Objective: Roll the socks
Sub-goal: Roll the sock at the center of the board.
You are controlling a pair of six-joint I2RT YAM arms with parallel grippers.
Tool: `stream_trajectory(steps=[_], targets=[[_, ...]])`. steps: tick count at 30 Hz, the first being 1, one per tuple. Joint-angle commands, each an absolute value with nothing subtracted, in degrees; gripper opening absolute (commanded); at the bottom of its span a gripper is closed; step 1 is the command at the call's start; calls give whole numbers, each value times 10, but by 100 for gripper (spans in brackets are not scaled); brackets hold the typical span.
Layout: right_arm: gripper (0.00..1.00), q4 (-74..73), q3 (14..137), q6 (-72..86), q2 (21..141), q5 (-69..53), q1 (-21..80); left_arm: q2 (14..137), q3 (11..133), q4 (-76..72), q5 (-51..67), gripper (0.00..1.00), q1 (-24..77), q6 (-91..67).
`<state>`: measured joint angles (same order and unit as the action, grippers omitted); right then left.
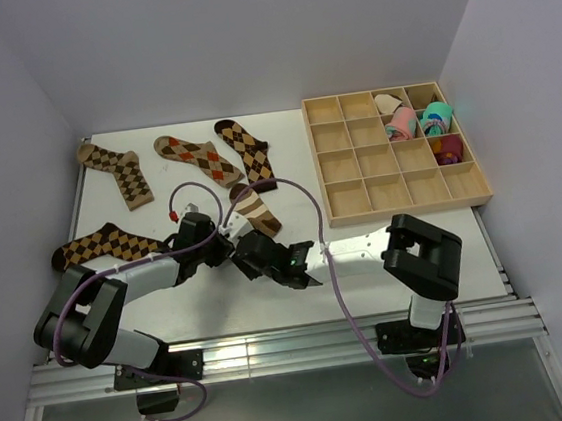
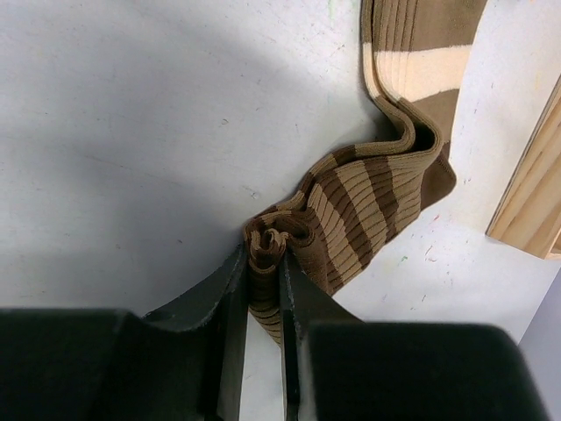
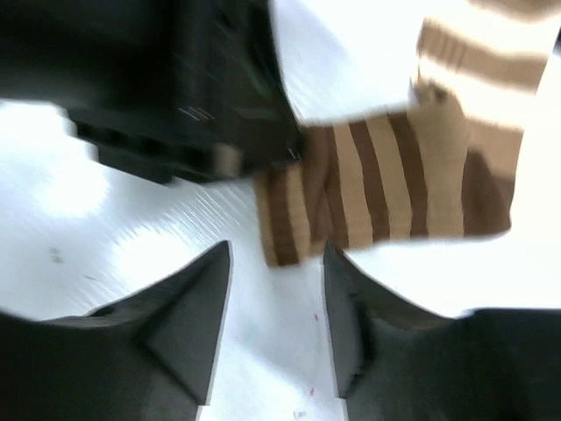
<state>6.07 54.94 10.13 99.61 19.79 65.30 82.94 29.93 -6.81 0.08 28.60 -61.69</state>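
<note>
The brown-and-cream striped sock (image 1: 254,209) lies mid-table, partly folded. In the left wrist view my left gripper (image 2: 264,267) is shut on the bunched near end of this sock (image 2: 368,197), which fans out beyond the fingertips. My right gripper (image 3: 276,263) is open and empty just short of the sock's striped edge (image 3: 386,180), with the left gripper's black body (image 3: 175,79) beside it. In the top view the two grippers meet, the left (image 1: 230,244) and the right (image 1: 249,254). Four argyle socks lie flat: three at the back (image 1: 116,170) (image 1: 198,159) (image 1: 246,152) and one at the left (image 1: 104,246).
A wooden compartment tray (image 1: 342,164) stands at the back right, with pink and teal rolled bundles (image 1: 417,121) in its far right cells. Its corner shows in the left wrist view (image 2: 530,197). Purple cables loop over the table near both arms.
</note>
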Motion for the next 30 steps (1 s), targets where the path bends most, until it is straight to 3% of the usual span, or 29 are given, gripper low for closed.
stream_trajectory(steps=[1,8,20,28,30], targets=[[51,127,556,30,979,222,666,831,298,-7,-19,18,287,-593],[47,149,574,10,1035,184,668,827,298,-5,-18,18,287,-592],[50,156,545,37,1104,185,651,828,294,-8,-13,17,287,-590],[48,153,517,75,1085,181,623,826,295,-4,-15,16,287,-585],[43,156,512,77,1077,171,617,828,295,-4,-12,17,287,-586]])
